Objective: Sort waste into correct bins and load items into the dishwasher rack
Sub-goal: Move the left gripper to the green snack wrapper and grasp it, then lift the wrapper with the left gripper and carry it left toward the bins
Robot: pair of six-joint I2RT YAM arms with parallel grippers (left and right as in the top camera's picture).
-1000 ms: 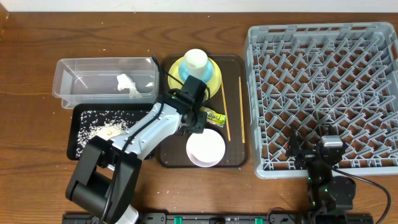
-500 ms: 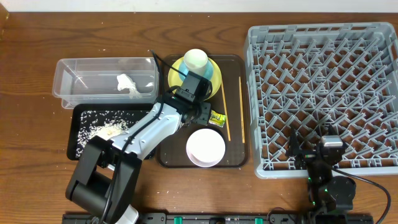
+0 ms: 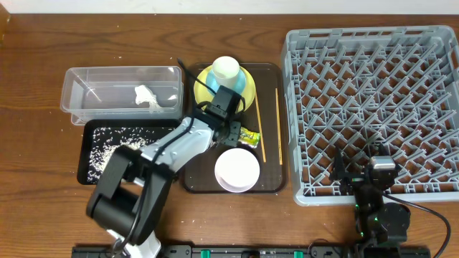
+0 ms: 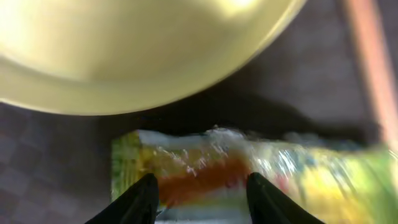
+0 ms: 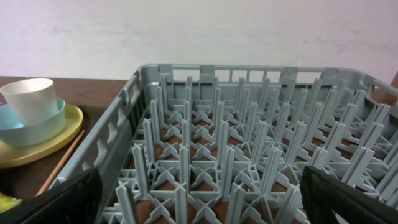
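Wrapper (image 4: 217, 168) just beside plate (image 4: 124, 50), apparently apart.

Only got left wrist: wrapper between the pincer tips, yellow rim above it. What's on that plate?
Observer: The yellow-green plate carries a light blue bowl with a small white cup standing in it.
Operator: Right arm in the way?
Observer: No. The right pincer hangs open at the near edge of the dishwasher rack, apart from the serving tray.
Operator: Tissue binned?
Observer: Yes, the crumpled tissue lies in the clear tub.
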